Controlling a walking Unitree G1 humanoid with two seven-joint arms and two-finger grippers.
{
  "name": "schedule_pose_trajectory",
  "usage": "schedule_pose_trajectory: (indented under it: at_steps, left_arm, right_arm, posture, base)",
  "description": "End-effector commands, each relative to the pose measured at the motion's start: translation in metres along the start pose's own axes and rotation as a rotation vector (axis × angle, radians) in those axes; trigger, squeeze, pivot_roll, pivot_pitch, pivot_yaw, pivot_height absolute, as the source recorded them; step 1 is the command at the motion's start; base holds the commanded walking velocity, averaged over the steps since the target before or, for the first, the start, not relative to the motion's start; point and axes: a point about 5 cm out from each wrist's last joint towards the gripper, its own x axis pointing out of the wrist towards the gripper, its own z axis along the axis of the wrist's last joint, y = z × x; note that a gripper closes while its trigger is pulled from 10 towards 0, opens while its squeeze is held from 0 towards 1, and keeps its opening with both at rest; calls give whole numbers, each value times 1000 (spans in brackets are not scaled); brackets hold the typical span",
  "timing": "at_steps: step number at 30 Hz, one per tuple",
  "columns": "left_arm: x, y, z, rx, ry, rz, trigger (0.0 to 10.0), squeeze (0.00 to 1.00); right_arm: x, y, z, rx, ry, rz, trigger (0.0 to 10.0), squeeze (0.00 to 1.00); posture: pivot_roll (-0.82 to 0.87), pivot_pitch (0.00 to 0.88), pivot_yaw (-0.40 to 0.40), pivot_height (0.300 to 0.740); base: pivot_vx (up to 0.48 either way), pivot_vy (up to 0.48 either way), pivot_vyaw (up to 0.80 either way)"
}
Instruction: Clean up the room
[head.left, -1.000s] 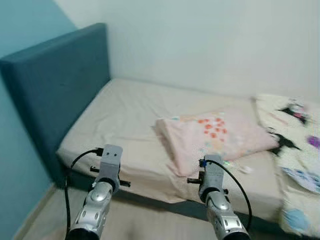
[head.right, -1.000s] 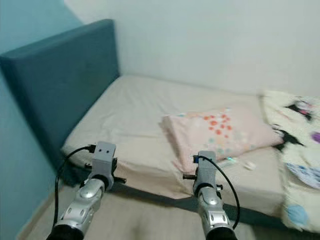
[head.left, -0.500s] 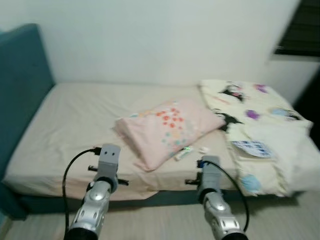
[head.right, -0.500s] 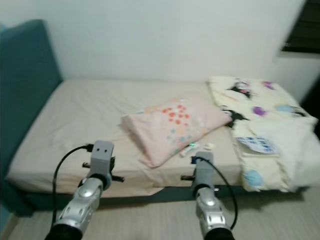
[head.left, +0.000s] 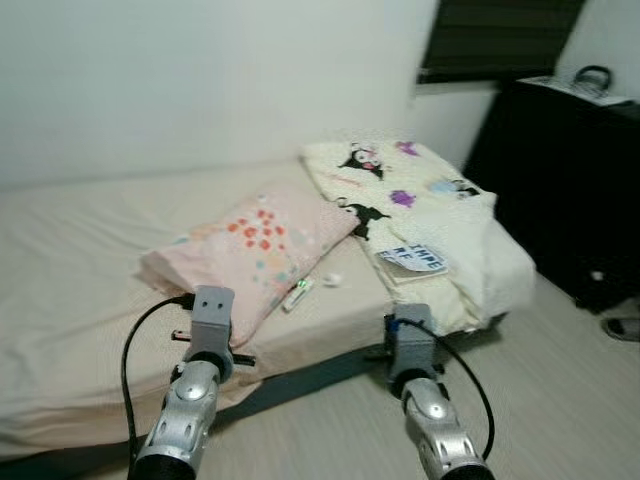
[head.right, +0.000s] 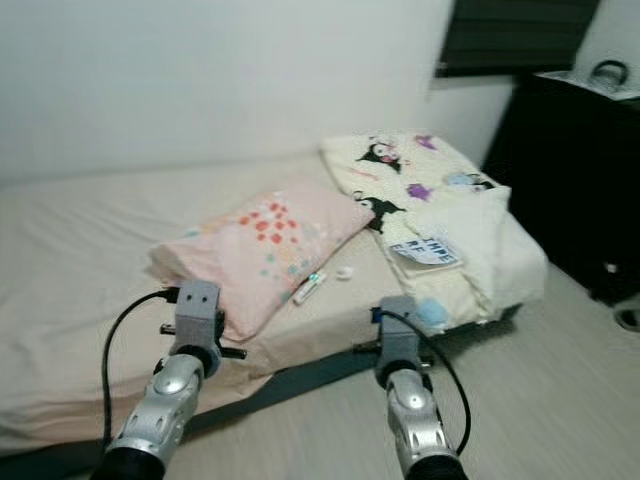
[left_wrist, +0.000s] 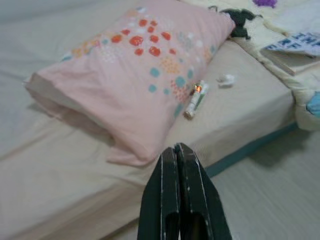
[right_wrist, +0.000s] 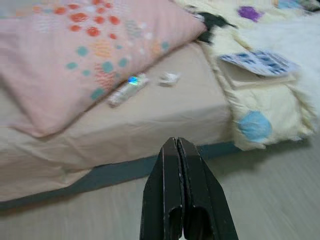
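Pink pillow (head.left: 250, 255) x1 | tube (left_wrist: 195, 99) x1 | tools (left_wrist: 178, 150) (right_wrist: 177, 143) x2, closed

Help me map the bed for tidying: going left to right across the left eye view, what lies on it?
Pink pillow → small tube → small white scrap → booklet on the cartoon-print blanket.

A small tube (head.left: 298, 295) and a crumpled white scrap (head.left: 331, 279) lie on the bed (head.left: 90, 260) just beside the pink pillow (head.left: 250, 250).
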Motion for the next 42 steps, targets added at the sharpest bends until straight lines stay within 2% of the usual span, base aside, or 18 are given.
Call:
schedule_pose_trajectory:
  at_steps: [1, 9, 19, 27, 35, 42]
  left_arm:
    - [-2, -3, 1, 9, -20, 2, 10000, 0]
    - [0, -1, 5, -17, -32, 27, 10000, 0]
    - [-1, -4, 5, -45, -38, -4, 10000, 0]
    - [-1, -3, 4, -52, -33, -1, 10000, 0]
    - [-1, -4, 3, -60, -33, -2, 10000, 0]
    - [-2, -4, 2, -62, -34, 2, 10000, 0]
  right_arm:
    - [1, 1, 8, 3, -43, 13, 10000, 0]
    - [1, 0, 8, -19, -33, 17, 10000, 0]
    - [1, -2, 7, -35, -30, 7, 10000, 0]
    - [1, -4, 7, -43, -25, 9, 10000, 0]
    - [0, -1, 5, -115, -14, 55, 10000, 0]
    - [0, -5, 3, -56, -3, 14, 10000, 0]
  posture:
    - [34, 0, -59, 740]
    - [34, 0, -64, 740]
    - [31, 0, -66, 740]
    - [29, 0, -70, 740]
    - [28, 0, -75, 740]
    - [28, 0, -76, 740]
  base:
    - [0, 0, 0]
    - [0, 0, 0]
    - [0, 0, 0]
    - [293, 0, 0]
    - [301, 0, 200]
    - [300, 0, 229]
